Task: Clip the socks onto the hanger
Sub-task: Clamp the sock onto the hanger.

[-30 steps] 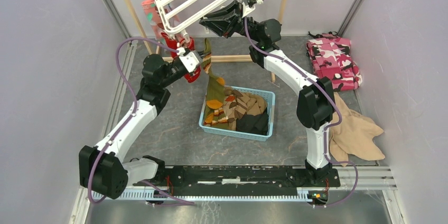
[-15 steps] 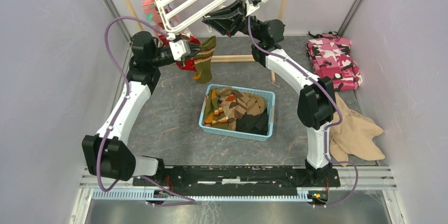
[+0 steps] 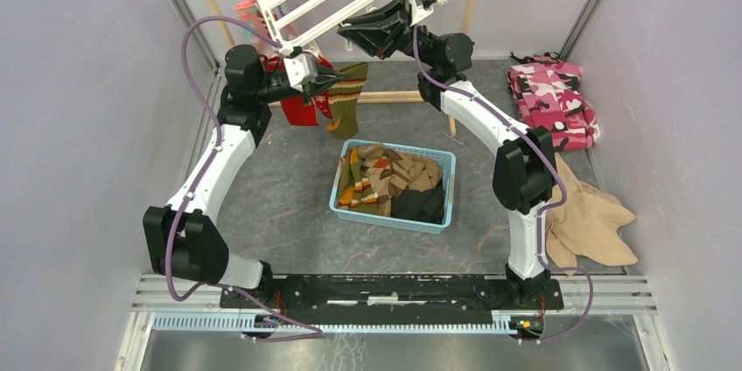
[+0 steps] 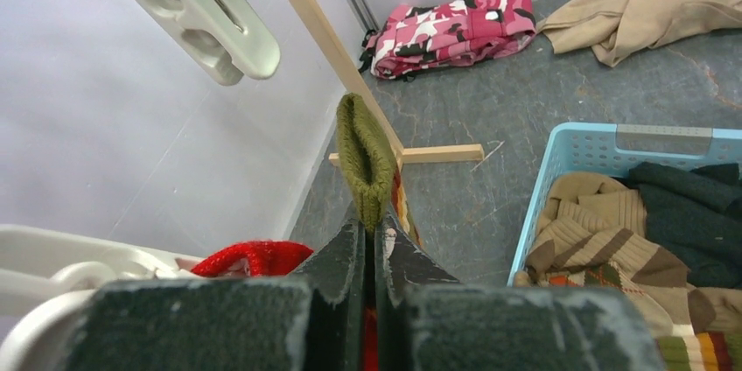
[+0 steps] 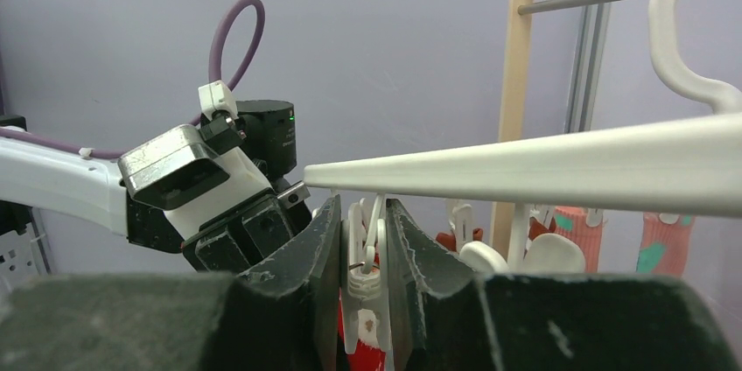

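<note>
Farthest left, two pink socks [image 5: 577, 224] dangle from the hanger [image 5: 569, 165], and red socks appear to hang from its near-left corner, so by my count more than three socks are already clipped. Just right of the red ones, my left hand [image 4: 374, 224] is clenched on one olive sock [image 4: 366, 157] by its cuff; the rest of it droops below my fingers, raised above the worktop and close under the hanger's low corner, not yet in any clip. The hanger itself, the only one, is tilted up at the far side over the wooden frame [image 3: 385, 97]. Under its rail my right hand [image 5: 363, 231] is clamped on one white clip [image 5: 366, 282], a finger on each side of it, which I judge is meant to squeeze it open for the olive sock. That step looks about half done: sock lifted, clip pinched, the two not yet brought together. Nearer, at centre, the single blue basket [image 3: 385, 220] holds a heap of socks [image 3: 385, 178], tan, brown-striped, argyle and black, too tangled to count but clearly several, so most of the work is left. On the right lie one pink camouflage cloth [image 3: 556, 100] and one beige cloth [image 3: 595, 222].
</note>
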